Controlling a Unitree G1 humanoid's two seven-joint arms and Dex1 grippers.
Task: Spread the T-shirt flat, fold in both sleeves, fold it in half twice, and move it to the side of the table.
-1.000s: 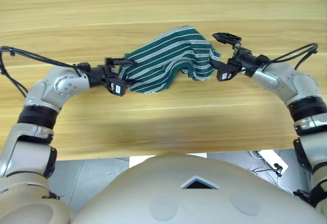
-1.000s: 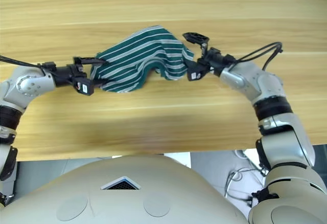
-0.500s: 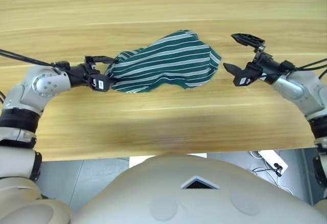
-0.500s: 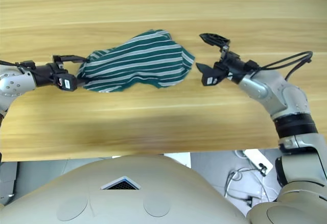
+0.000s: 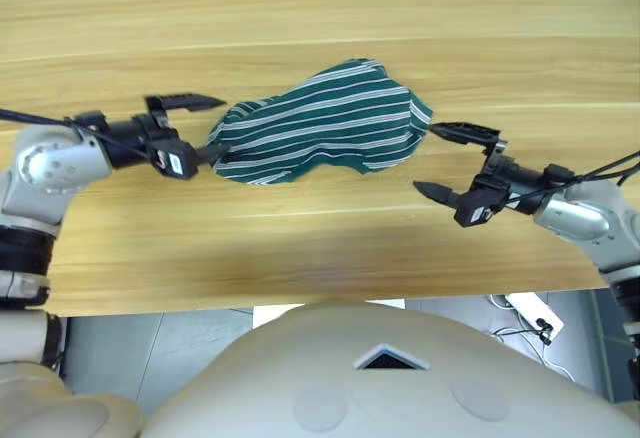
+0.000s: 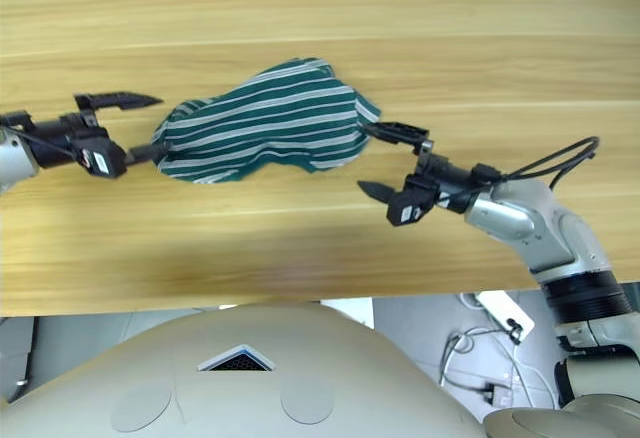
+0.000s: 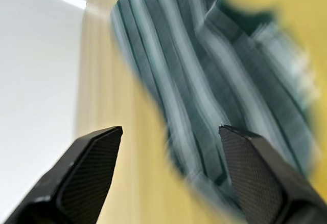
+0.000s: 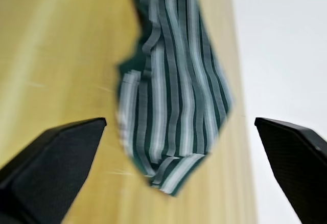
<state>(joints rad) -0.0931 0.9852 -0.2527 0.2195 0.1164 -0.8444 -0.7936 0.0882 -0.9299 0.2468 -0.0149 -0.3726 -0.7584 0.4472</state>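
**T-shirt** [image 5: 322, 118]: you have one, dark green with thin white stripes. It lies bunched in a rumpled mound at the centre of the frame, a little above the middle. Its long axis runs from lower left to upper right. It is not spread flat, and you can make out no sleeve or collar in the folds. It rests on the worktop between your two hands.

**Left hand** [image 5: 222, 124]: you will find it at the middle left of the frame, at the shirt's left end. Its fingers are partly open and grip nothing. One fingertip points over bare wood above the shirt's corner. The other lies along the lower left edge of the cloth, and you cannot tell whether it touches. In your left wrist view the two black fingers [image 7: 91, 170] stand apart, with striped fabric and wood between them.

**Right hand** [image 5: 425, 157]: it sits at the middle right of the frame, by the shirt's right end and slightly below it. It is spread wide and holds nothing. Its upper fingertip is just beside the cloth's right edge, and the lower one is over bare wood, clear of the shirt.

**Worktop** [image 5: 320, 18]: pale wood with grain running across the frame. Its near edge runs along the lower part of the frame.
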